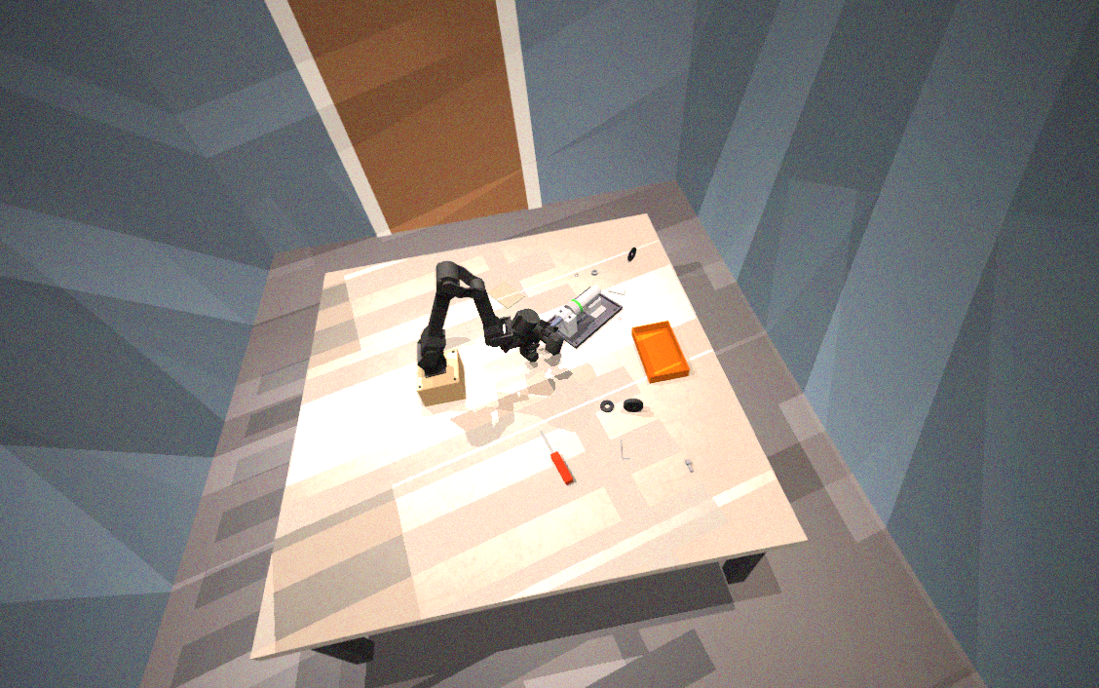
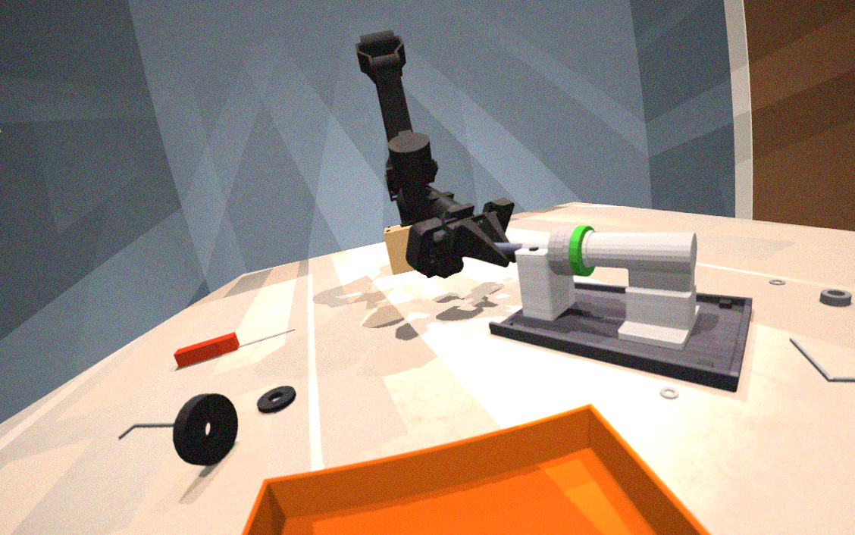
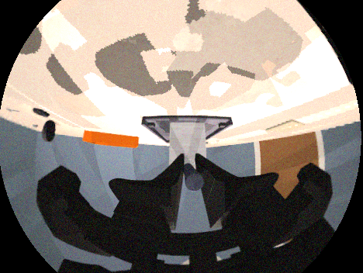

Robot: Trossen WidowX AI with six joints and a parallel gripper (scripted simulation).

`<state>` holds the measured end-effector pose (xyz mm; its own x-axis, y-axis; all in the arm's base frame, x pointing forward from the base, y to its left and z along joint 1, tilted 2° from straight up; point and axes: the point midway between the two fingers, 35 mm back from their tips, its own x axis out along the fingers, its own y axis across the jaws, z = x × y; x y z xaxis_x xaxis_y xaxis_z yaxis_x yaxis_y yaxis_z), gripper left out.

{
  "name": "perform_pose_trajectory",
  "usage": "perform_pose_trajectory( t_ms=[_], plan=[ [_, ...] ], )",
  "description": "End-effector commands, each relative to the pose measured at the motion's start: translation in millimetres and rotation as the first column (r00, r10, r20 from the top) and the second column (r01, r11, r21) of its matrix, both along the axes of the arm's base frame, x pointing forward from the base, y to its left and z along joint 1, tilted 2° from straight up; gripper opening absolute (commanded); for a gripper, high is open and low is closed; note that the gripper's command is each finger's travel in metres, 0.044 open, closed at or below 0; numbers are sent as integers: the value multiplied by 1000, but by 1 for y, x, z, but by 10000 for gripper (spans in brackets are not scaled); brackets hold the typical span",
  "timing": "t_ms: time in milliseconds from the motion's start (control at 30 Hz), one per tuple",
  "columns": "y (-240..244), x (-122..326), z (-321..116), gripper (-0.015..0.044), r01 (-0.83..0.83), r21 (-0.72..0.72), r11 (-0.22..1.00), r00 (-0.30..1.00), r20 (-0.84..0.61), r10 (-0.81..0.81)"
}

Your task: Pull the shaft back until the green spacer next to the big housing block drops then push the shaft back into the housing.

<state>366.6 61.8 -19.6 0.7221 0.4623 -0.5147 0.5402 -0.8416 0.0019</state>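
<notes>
My gripper is shut on the dark blue shaft, just outside the white support block. The green spacer hangs around the shaft line, beside the big white housing block. Pale grey spacers sit between the support block and the green one; their exact number is unclear. The shaft inside the spacers and housing is hidden. No green ring lies on the table.
The dark base tray carries both blocks. An orange bin stands near it. Black rings, a red screwdriver and a hex key lie about.
</notes>
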Motion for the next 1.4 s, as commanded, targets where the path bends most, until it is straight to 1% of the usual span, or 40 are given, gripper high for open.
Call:
perform_pose_trajectory(
  t_ms=[0, 1367],
  plan=[
    [0, -1, 0, 0, -3, -2, 1000, 1000, 1, 3],
    [-2, -5, 0, 0, -3, -2, 1000, 1000, 1, 3]
  ],
)
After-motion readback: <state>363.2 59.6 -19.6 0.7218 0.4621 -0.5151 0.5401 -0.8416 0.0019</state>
